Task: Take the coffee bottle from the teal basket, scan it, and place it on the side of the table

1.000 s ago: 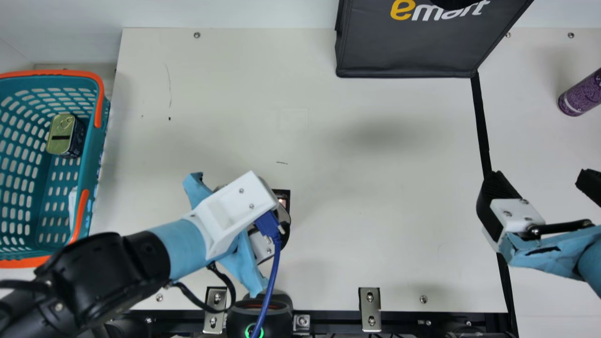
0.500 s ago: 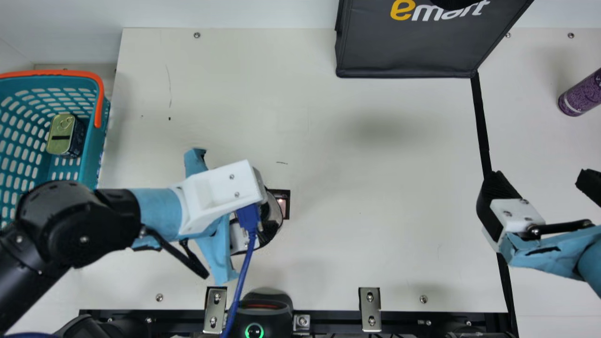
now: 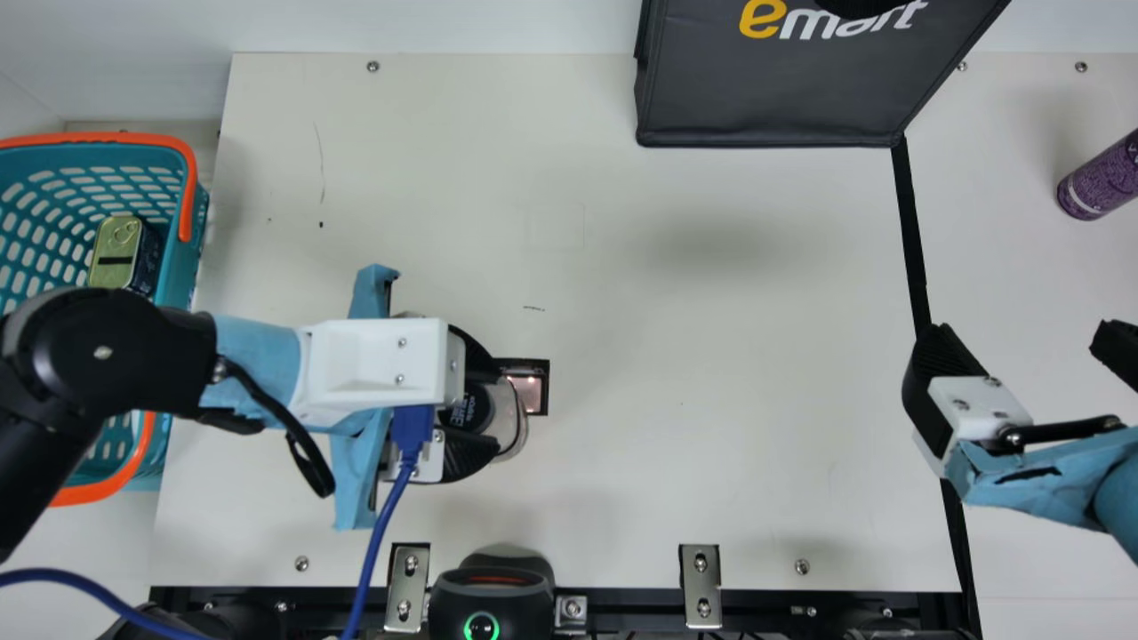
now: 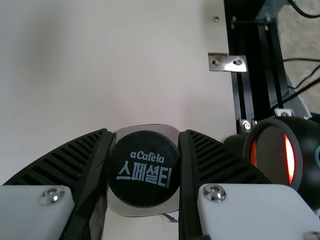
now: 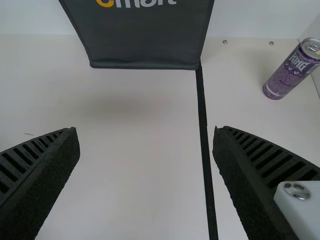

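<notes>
The coffee bottle is being held by the left gripper, above or on the cream table; whether the surface is being touched by its base cannot be told. In the left wrist view, both sides of the bottle are being pressed by the ribbed fingers, clamped around it, and the black cap is being turned toward the camera. In the main view, part of a small dark-framed window is being overlapped by the bottle. Near the table's front edge, a green ring is being lit on the black scanner, and a red glow is being given off in its mouth. The right gripper is being held at the right, its jaws spread well apart with nothing being gripped. Part of the teal basket is being covered by the left arm, and a tin is being held inside the basket. Beyond the right gripper, a black bag and a purple can are being supported by the surface.
</notes>
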Robot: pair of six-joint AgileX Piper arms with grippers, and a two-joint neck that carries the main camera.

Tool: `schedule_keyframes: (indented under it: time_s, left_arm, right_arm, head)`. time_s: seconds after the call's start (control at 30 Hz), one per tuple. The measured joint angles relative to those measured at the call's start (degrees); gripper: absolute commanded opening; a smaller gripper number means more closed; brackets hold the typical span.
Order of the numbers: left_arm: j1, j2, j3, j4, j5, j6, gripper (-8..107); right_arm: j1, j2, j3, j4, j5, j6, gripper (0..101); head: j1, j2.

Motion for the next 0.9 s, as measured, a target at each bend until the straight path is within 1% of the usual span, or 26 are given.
schedule_keyframes:
  time_s: [0.23,0.73,0.9]
  left_arm:
    - [0.3,1.9,0.2,-1.2,0.0,6.0,-8]
    - [-1.2,7.9,0.3,-1.2,-4.7,8.0,-8]
    - [-1.3,9.1,0.4,-1.2,-5.6,7.9,9]
  right_arm:
    - [0.0,0.0,0.0,0.0,0.0,0.0,95]
    - [0.0,0.0,0.0,0.0,0.1,0.0,95]
    - [0.0,0.0,0.0,0.0,0.1,0.0,95]
  head:
    - [0.0,0.1]
    - [0.1,0.1]
    - [0.0,0.1]
